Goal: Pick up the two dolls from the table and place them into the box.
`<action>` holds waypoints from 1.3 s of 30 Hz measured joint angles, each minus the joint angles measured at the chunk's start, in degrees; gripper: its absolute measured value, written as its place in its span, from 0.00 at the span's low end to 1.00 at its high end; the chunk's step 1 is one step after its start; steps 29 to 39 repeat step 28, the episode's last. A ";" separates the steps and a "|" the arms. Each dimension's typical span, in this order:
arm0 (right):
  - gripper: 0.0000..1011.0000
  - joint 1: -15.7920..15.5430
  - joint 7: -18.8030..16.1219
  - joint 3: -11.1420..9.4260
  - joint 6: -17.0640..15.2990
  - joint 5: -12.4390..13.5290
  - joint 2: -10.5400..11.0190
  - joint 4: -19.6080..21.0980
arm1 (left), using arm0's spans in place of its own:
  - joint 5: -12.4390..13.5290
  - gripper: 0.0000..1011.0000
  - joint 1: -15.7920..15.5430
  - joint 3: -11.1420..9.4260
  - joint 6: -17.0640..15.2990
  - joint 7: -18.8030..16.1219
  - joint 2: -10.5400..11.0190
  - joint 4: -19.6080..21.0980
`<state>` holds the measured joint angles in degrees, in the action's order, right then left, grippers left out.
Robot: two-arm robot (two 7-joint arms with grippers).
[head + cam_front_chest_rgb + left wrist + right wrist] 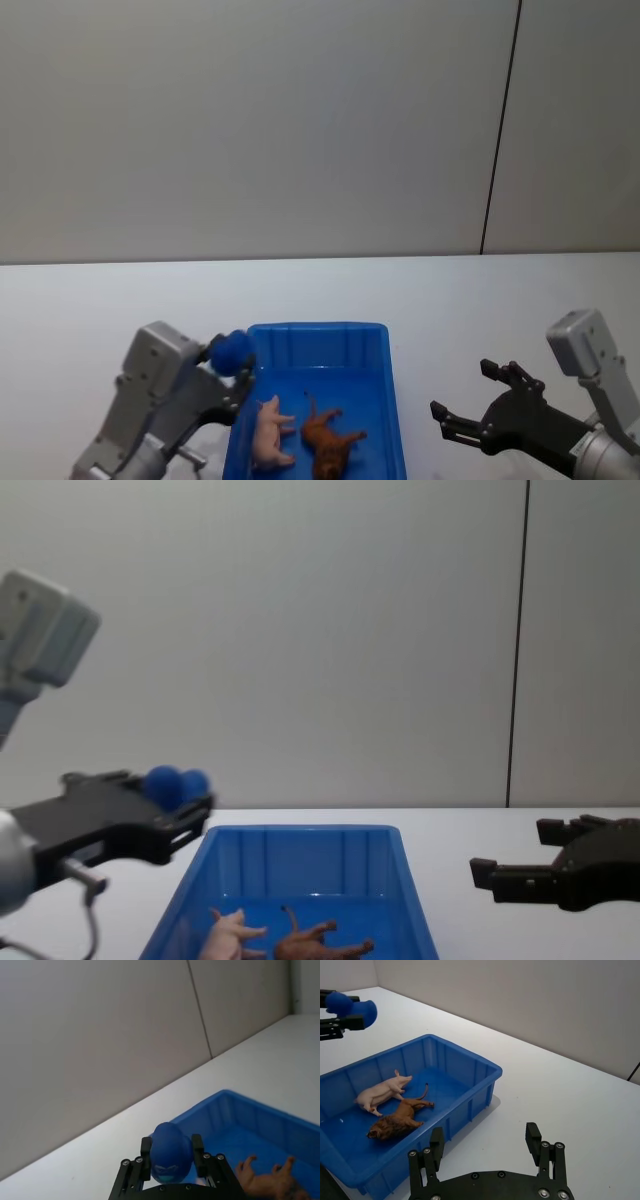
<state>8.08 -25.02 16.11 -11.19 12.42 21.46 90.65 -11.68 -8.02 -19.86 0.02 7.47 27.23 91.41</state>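
Observation:
Both dolls lie on their sides on the floor of the blue box [318, 328]: the pale pink pig [270, 432] on the left, the shaggy reddish-brown animal [325, 440] beside it on the right. The right wrist view shows the pig [382, 1092] and the brown one [397, 1120] touching. My left gripper [235, 362] hovers over the box's left far corner, shut on a small blue two-lobed figure. To the right of the box, my right gripper [478, 397] hangs open above the table [450, 300] with nothing between its fingers [436, 1142].
A plain grey wall with a dark vertical seam [500, 130] stands behind the white table. Bare tabletop lies beyond the box and on both sides of it. The box's thick rim [300, 830] rises well above the dolls.

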 joint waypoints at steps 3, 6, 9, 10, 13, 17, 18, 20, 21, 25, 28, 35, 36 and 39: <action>0.99 0.00 0.00 0.00 0.00 0.00 0.00 0.00 | 0.78 0.52 -1.27 -0.64 1.49 1.62 -1.49 -0.64; 0.99 0.00 0.00 0.00 0.00 0.00 0.00 0.00 | 1.44 0.60 -2.84 -1.47 3.15 3.60 -3.37 -1.67; 0.99 0.00 0.00 0.00 0.00 0.00 0.00 0.00 | 1.72 0.73 -3.61 -1.92 4.13 4.99 -4.33 -2.31; 0.99 0.00 0.00 0.00 0.00 0.00 0.00 0.00 | 1.77 0.73 -3.86 -2.06 4.45 5.38 -4.66 -2.52; 0.99 0.00 0.00 0.00 0.00 0.00 0.00 0.00 | 1.95 0.85 -5.01 -2.73 6.05 7.09 -6.09 -3.53; 0.99 0.00 0.00 0.00 0.00 0.00 0.00 0.00 | 1.95 0.93 -5.59 -2.99 7.43 8.28 -6.83 -4.09; 0.99 0.00 0.00 0.00 0.00 0.00 0.00 0.00 | 1.91 0.96 -5.68 -3.01 7.77 8.48 -6.93 -4.16; 0.99 0.00 0.00 0.00 0.00 0.00 0.00 0.00 | 1.69 0.99 -5.83 -3.02 8.70 8.93 -7.10 -4.30; 0.99 0.00 0.00 0.00 0.00 0.00 0.00 0.00 | 1.61 0.99 -5.85 -3.02 8.94 9.03 -7.13 -4.31; 0.99 0.00 0.00 0.00 0.00 0.00 0.00 0.00 | 1.27 0.99 -6.01 -3.02 10.04 9.51 -7.30 -4.41; 0.99 0.00 0.00 0.00 0.00 0.00 0.00 0.00 | 1.06 0.99 -6.08 -3.02 10.68 9.81 -7.40 -4.48; 0.99 0.00 0.00 0.00 0.00 0.00 0.00 0.00 | 1.06 0.99 -6.08 -3.02 10.68 9.81 -7.40 -4.48; 0.99 0.00 0.00 0.00 0.00 0.00 0.00 0.00 | 1.06 0.99 -6.08 -3.02 10.68 9.81 -7.40 -4.48; 0.99 0.00 0.00 0.00 0.00 0.00 0.00 0.00 | 1.06 0.99 -6.08 -3.02 10.68 9.81 -7.40 -4.48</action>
